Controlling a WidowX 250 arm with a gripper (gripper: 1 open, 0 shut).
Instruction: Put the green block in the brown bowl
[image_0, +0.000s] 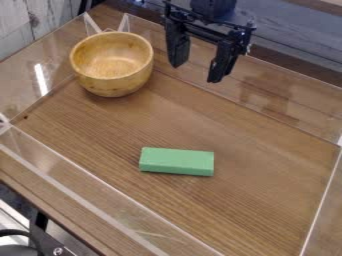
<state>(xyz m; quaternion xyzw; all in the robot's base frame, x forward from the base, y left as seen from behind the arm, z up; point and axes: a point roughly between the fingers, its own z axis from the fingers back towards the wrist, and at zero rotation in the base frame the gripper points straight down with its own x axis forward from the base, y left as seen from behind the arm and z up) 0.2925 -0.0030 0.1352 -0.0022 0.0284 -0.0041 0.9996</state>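
Green and flat, the rectangular block (178, 160) lies on the wooden surface (267, 150) with its long axis nearly crosswise, well below where we see the empty black claw (197, 58) spread beside the round wooden bowl (112, 62).

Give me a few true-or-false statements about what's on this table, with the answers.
1. The block lies inside the bowl. False: it lies on the table, well apart from the bowl.
2. The gripper is open and holds nothing. True.
3. The bowl is empty. True.
4. The block is red. False: it is green.
5. The gripper hangs right above the block. False: it is up beside the bowl.
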